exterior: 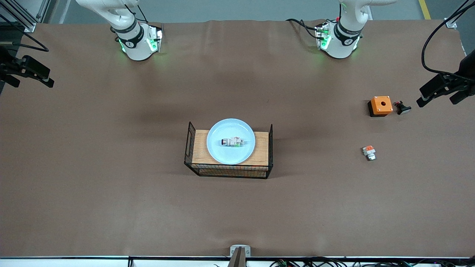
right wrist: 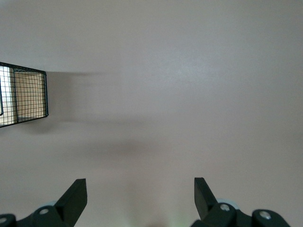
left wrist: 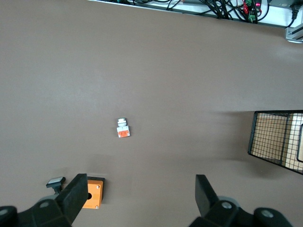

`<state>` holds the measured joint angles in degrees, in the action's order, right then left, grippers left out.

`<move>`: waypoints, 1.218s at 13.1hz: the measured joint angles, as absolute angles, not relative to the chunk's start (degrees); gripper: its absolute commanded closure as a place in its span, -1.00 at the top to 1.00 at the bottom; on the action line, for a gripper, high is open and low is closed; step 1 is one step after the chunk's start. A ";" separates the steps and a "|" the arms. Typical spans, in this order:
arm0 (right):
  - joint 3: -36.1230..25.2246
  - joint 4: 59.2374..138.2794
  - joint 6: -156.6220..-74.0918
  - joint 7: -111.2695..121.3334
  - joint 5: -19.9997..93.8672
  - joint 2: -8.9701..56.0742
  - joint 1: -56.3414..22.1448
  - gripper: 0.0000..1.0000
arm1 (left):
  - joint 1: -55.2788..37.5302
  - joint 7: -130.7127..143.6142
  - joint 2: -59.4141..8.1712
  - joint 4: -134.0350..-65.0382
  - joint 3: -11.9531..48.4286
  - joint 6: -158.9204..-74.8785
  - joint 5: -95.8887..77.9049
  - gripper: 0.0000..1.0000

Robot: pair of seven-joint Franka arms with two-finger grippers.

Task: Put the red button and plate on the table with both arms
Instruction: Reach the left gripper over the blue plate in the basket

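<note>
Left tool: fingers spread wide, holding nothing, raised over the bench at the left arm's end, above the orange box. A small black part lies just beside that box; a small white piece with an orange-red mark lies apart from it, nearer the front edge.

Right tool: likewise wide open and empty, over bare bench at the right arm's end, with the wire rack showing at the side of its wrist view.

Task items: the plate sits on the rack's wooden top at mid-bench. The red button lies on its side in the plate's middle. Neither is on the bench yet.

Judgement: no step appears begun; both arms wait high and wide. The next move calls for one tool to come over the rack and close narrowly across the button, the other to take the plate by its rim
</note>
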<state>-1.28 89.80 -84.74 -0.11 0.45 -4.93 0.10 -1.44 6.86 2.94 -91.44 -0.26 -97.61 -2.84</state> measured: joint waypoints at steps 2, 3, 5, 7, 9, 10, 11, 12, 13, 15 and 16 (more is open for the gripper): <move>-1.34 89.81 -84.70 -0.11 0.45 -4.93 0.13 1.00 | -1.44 6.86 2.94 -91.44 -0.26 -97.61 -2.84 1.00; -1.36 89.82 -84.70 -0.11 0.45 -4.93 0.13 1.00 | -1.44 6.86 2.94 -91.44 -0.26 -97.61 -2.84 1.00; -1.36 89.82 -84.70 -0.11 0.43 -4.93 0.13 1.00 | -1.42 6.86 2.93 -91.44 -0.27 -97.61 -2.84 1.00; -1.36 89.85 -84.70 -0.11 0.38 -4.82 0.13 1.00 | -1.44 6.97 2.89 -91.44 -0.27 -97.61 -2.84 1.00; -1.38 89.93 -84.80 -0.11 0.25 -4.03 0.15 1.00 | -1.61 8.61 2.88 -91.42 0.16 -97.04 -2.84 1.00; -1.39 89.97 -84.93 -0.11 0.22 -3.32 0.17 1.00 | -1.65 10.29 2.87 -91.29 1.12 -96.83 -2.84 1.00; -1.41 90.08 -84.94 -0.11 0.13 -2.20 0.21 1.00 | -1.75 12.87 2.88 -90.92 2.52 -96.79 -2.84 1.00; -1.44 90.28 -84.94 -0.11 -0.29 -0.45 0.24 1.00 | -1.99 16.07 2.88 -90.40 3.98 -96.71 -2.91 1.00; -1.46 90.36 -85.05 -0.06 -1.04 2.08 0.29 1.00 | -2.30 19.81 2.87 -89.98 5.63 -96.61 -3.00 1.00; -1.66 90.30 -85.96 0.47 -1.93 6.82 0.79 0.99 | -2.74 28.30 2.59 -89.84 9.58 -96.48 -3.16 1.00; -1.85 90.23 -86.23 0.63 -2.24 8.41 1.24 0.99 | -2.85 33.40 1.97 -89.86 12.06 -96.42 -3.19 1.00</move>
